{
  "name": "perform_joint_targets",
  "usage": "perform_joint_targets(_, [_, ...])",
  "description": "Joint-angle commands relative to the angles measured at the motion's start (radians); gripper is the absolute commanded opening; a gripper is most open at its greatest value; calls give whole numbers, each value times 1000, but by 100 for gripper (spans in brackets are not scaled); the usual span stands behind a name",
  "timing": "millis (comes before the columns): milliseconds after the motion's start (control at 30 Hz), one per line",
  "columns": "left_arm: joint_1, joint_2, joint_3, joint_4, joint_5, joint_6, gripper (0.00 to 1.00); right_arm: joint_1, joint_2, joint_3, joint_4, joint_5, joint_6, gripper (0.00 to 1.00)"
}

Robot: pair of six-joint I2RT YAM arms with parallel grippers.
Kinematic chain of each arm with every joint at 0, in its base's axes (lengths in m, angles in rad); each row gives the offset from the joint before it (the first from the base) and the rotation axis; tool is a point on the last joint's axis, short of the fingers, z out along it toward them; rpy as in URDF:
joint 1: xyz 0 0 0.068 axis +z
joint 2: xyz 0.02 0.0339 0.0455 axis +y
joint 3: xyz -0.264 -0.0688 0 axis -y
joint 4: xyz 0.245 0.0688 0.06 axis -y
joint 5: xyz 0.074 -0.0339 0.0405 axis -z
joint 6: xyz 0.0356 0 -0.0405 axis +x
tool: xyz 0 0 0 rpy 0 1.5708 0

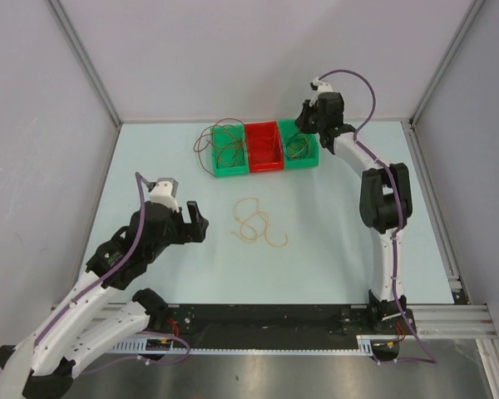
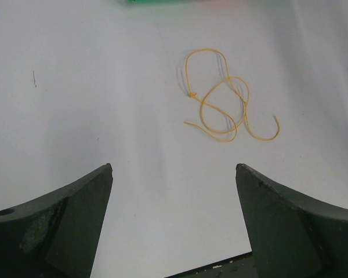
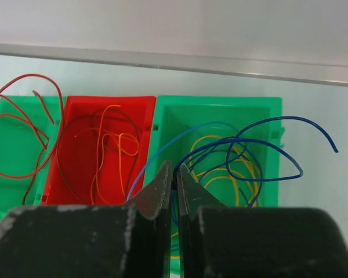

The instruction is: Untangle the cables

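**While the right claw [image 3: 175, 172] nips a blue cable [image 3: 267, 141], the left claw [image 2: 174, 168] hangs wide before an orange cable [image 2: 190, 94]**

Hair-thin and springy, the blue cable curls in several broad loops that rise out of the right green bin [image 3: 220, 104]. One free end pokes past the bin's wall to the right of the claw. The right claw's fingertips are drawn almost together, and a blue strand runs between them, caught just at the tips. Under those loops a yellow cable [image 3: 236, 188] lies coiled in the same bin, just ahead of the tips.

Left of this claw stands the red bin [image 3: 104, 99]. It holds a brown cable [image 3: 57, 152] and a second orange strand [image 3: 120, 162]. Farther left again, a red cable [image 3: 32, 75] arches over the rim of the left green bin [image 3: 11, 174]. The three bins sit side by side, touching.

The left claw's jaws are spread far apart with nothing between them. The orange cable lies flat on the pale counter [image 2: 75, 87], ahead of this claw and a little right of its centre line, well apart from both fingers. It is a single strand folded into a few overlapping loops, with a small knot on its left side and both ends lying free.
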Motion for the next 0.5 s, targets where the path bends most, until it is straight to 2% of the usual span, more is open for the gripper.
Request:
perform_joint_targets(0, [8, -3, -1, 32, 14, 23, 91, 24, -29, -5, 67, -33, 9, 0])
perform_joint_targets(233, [8, -15, -2, 32, 13, 23, 92, 35, -33, -48, 91, -106, 68, 0])
perform_joint_targets(467, [8, -20, -2, 31, 10, 23, 91, -8, 27, -41, 157, -221, 211, 0])
